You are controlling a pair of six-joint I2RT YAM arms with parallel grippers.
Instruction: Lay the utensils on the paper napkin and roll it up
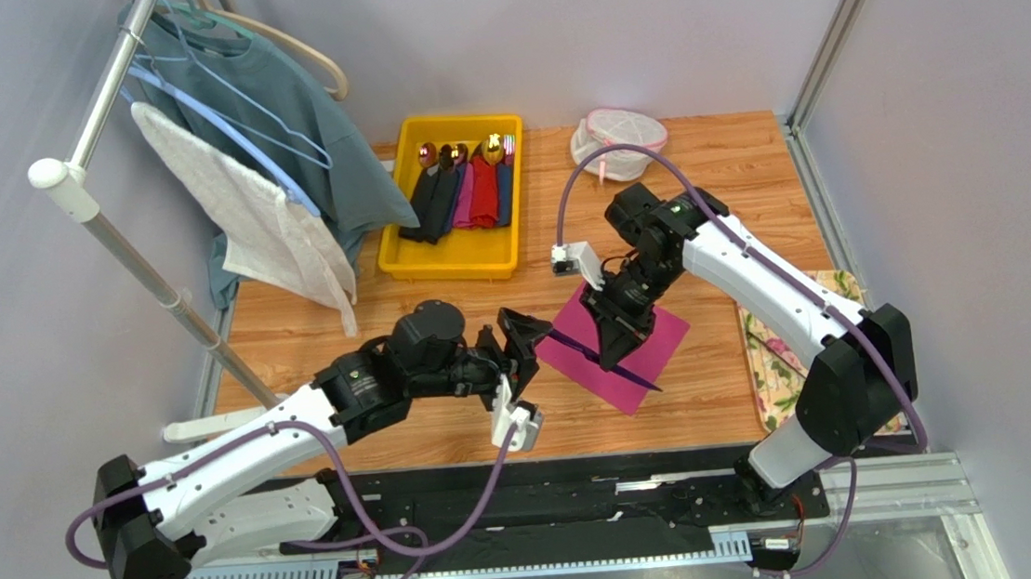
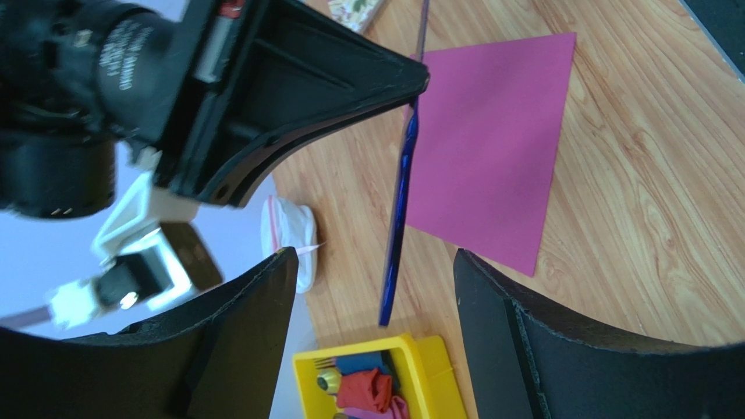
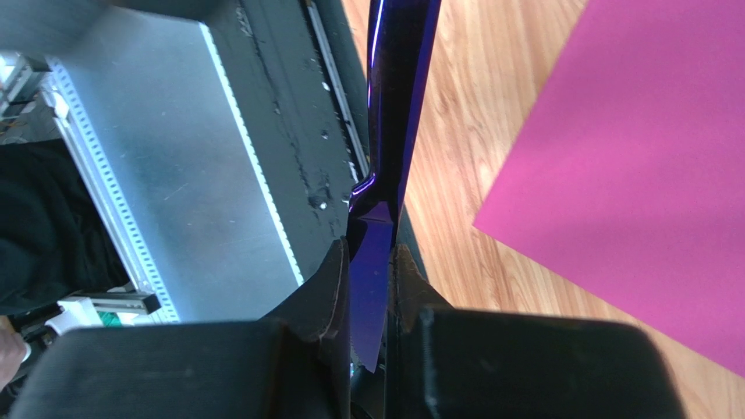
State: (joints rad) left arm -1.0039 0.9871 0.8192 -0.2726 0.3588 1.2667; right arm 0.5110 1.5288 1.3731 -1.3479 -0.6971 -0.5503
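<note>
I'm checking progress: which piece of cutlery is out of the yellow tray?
The slim dark blue utensil, clamped in the right gripper near the paper napkin. The sleeved pieces all lie in the yellow tray.

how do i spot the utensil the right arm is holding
On the wooden table, find the magenta napkin at front centre. The right gripper pinches a slim dark-blue utensil over it. Unlike the sleeved cutlery in the yellow tray, it is bare.

A robotics lab booth is shown: a wooden table (image 1: pixel 722 174) is walled by grey panels (image 1: pixel 568 19), and a left arm (image 1: pixel 255 452) and right arm (image 1: pixel 758 275) are bolted along its near edge.
</note>
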